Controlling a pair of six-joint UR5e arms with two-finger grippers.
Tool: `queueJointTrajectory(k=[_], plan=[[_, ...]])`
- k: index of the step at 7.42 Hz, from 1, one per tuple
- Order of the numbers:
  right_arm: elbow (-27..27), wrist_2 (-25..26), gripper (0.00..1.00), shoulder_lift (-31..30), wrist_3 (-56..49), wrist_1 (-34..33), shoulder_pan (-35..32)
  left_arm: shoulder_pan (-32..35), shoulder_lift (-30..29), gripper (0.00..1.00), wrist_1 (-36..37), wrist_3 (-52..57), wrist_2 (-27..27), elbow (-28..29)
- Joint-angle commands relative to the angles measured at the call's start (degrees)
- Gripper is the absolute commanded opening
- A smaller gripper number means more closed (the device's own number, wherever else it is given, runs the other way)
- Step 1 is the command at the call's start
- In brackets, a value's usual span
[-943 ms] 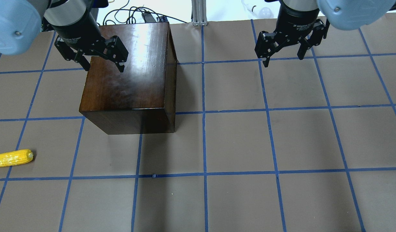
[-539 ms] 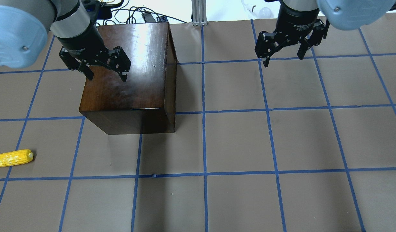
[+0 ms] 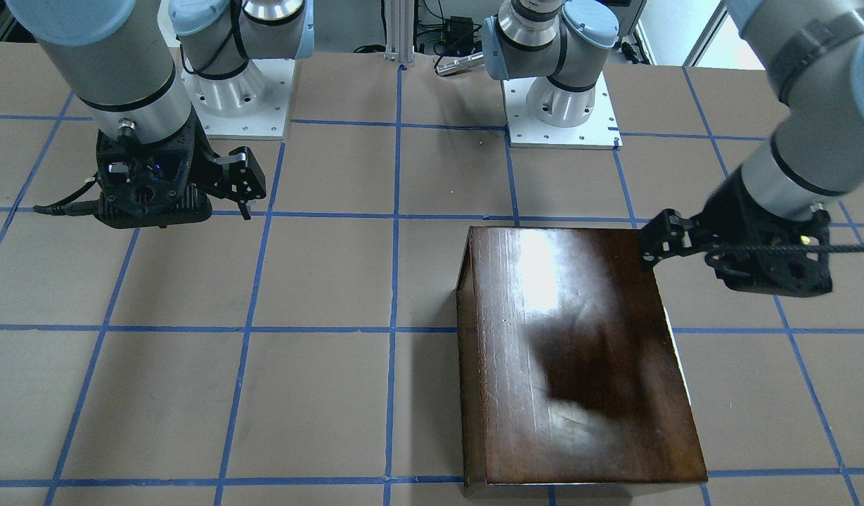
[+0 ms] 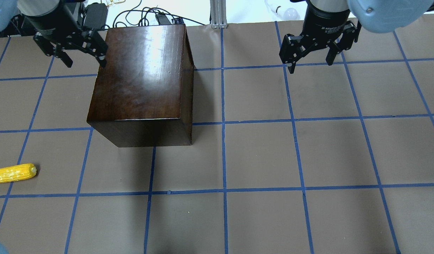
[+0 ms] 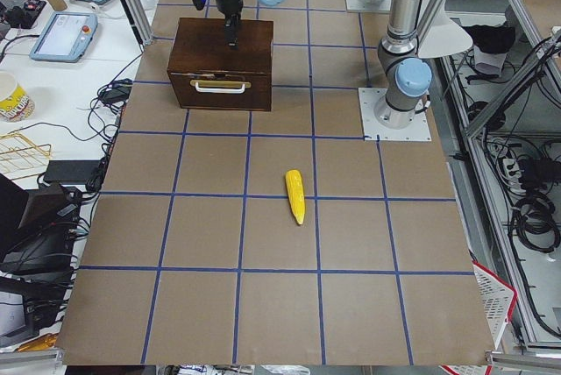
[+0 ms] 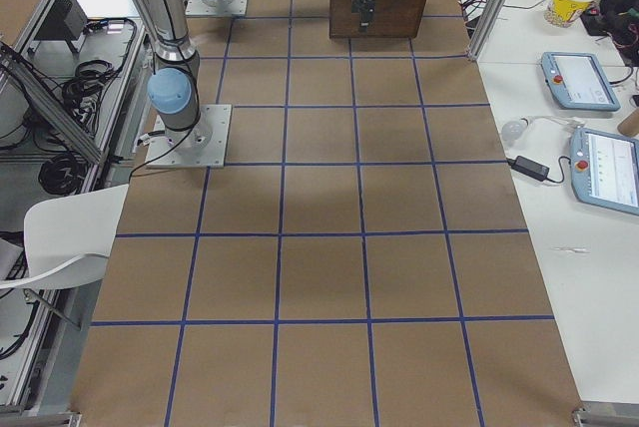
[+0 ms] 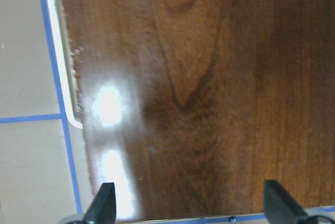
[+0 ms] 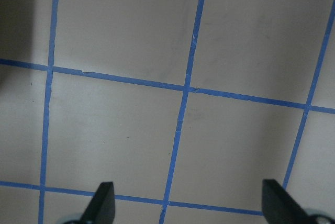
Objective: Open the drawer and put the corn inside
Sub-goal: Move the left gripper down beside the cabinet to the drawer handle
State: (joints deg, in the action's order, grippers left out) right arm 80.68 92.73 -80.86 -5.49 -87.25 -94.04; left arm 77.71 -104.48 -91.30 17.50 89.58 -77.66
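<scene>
L gripper [image 4: 86, 64] wide open, empty, above box [image 4: 139, 84] by its far-left corner. R gripper [image 4: 311, 67] open, empty, over table [image 4: 273, 158], well apart. Shut drawer [image 5: 219, 97]: handle [image 5: 219, 87] faces corn [image 5: 297, 196], which lies flat on table, well apart from box.

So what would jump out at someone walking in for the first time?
The glossy dark wooden box on the robot's left side, shining under the lights, its drawer shut. Next, the bright yellow corn, lying alone on the brown table well apart from the box. Two black claws hang open above: the left gripper over the box, the right gripper over the table.
</scene>
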Motion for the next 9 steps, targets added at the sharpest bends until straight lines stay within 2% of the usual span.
queueJointTrajectory(k=[1,5,9], plan=[[0.0,0.0,1.00,0.0,0.0,0.0,0.0,-7.0,-5.4,1.00,3.8,7.5,-3.8,0.6],[0.0,0.0,1.00,0.0,0.0,0.0,0.0,-11.7,-12.2,1.00,7.1,11.2,-12.8,0.2],[0.0,0.0,1.00,0.0,0.0,0.0,0.0,-12.7,-13.6,1.00,7.1,10.6,-17.7,-2.7]])
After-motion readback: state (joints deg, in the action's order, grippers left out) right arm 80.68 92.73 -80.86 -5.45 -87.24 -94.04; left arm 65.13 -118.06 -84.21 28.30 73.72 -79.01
